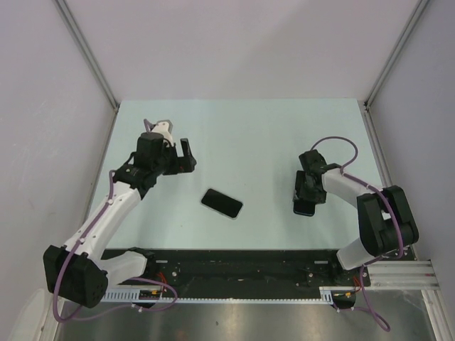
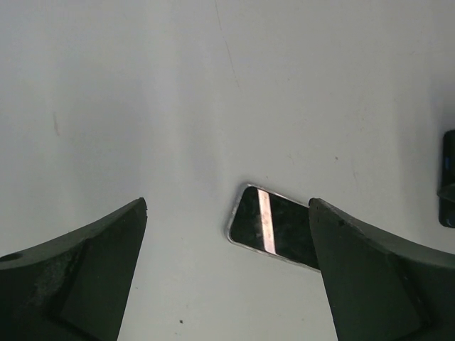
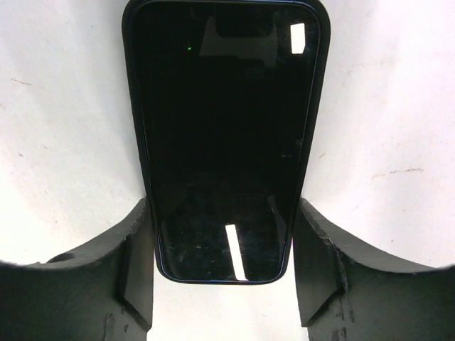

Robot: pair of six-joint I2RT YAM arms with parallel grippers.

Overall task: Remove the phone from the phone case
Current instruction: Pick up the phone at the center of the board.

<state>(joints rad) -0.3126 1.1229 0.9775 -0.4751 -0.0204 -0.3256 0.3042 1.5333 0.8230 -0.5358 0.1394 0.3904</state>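
Top view first: the phone (image 1: 221, 204) lies flat mid-table (image 1: 249, 135), well apart from both arms. The left gripper (image 1: 188, 156) hangs up and to its left, and the right gripper (image 1: 304, 199) is down on the phone case (image 1: 304, 208). From the left wrist, the left gripper (image 2: 227, 206) is spread wide and holding nothing, the silver-rimmed phone (image 2: 274, 229) on the table beyond it. From the right wrist, the right gripper (image 3: 224, 209) has both fingers (image 3: 135, 284) pressed against the near end of the dark, glossy phone case (image 3: 226, 106).
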